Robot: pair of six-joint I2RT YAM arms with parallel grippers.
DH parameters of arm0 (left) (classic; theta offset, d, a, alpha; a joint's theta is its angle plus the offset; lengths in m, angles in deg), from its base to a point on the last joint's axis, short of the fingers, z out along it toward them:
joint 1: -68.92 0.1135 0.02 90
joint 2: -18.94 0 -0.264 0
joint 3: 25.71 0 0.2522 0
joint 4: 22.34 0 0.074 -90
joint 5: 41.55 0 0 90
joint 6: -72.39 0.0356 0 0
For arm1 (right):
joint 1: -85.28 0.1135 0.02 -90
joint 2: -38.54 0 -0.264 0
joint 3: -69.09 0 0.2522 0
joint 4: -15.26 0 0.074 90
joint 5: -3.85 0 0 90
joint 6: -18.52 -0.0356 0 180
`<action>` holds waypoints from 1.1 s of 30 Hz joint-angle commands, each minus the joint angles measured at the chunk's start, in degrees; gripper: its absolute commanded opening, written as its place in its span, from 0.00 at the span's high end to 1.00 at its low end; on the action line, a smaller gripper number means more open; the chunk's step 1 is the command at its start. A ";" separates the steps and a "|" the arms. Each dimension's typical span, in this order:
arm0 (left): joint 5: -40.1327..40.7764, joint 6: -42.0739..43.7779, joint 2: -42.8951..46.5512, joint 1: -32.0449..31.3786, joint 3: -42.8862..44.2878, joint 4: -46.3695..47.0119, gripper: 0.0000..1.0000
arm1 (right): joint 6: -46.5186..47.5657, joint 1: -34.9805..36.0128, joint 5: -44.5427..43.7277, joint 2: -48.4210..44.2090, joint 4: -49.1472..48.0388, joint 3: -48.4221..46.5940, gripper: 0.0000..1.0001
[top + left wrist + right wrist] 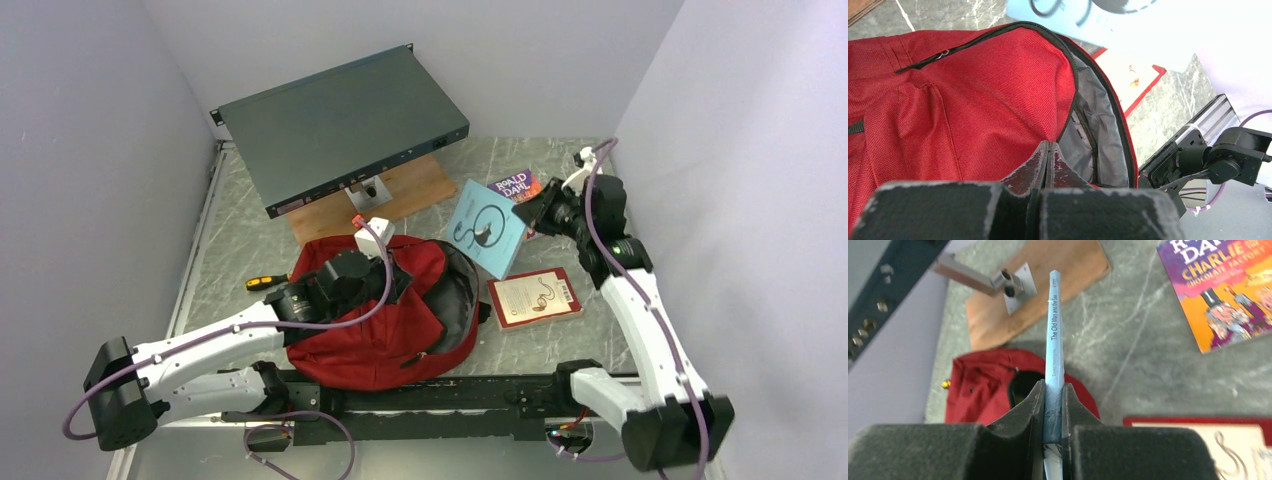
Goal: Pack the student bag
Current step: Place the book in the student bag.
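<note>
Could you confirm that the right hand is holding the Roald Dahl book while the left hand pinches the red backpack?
Not quite: the right hand holds the light blue book The Old Man and the Sea, as the right wrist view shows; the left hand does pinch the red backpack.

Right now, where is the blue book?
The Old Man and the Sea is held in the right gripper, on the right of the top view, between the red backpack and the Roald Dahl book.
</note>
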 commanded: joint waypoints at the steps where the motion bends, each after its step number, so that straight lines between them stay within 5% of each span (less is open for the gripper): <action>1: 0.52 1.18 2.26 0.04 -1.60 6.68 1.00 | 5.75 2.63 -7.89 -10.00 12.95 -0.94 1.00; 8: 1.83 3.39 3.07 0.04 -1.46 7.99 1.00 | 9.71 3.57 -0.17 -16.23 26.40 -4.22 1.00; 19: 1.21 3.30 3.82 0.04 -2.01 9.50 1.00 | 8.93 3.55 6.53 -15.86 27.96 -14.37 1.00; 28: -0.14 4.77 6.01 0.04 -5.17 14.55 1.00 | 12.37 3.53 14.20 -12.23 30.52 -6.10 1.00; 33: -1.71 5.59 6.32 0.04 -5.66 16.41 1.00 | 7.28 3.57 25.85 -11.39 21.00 1.49 1.00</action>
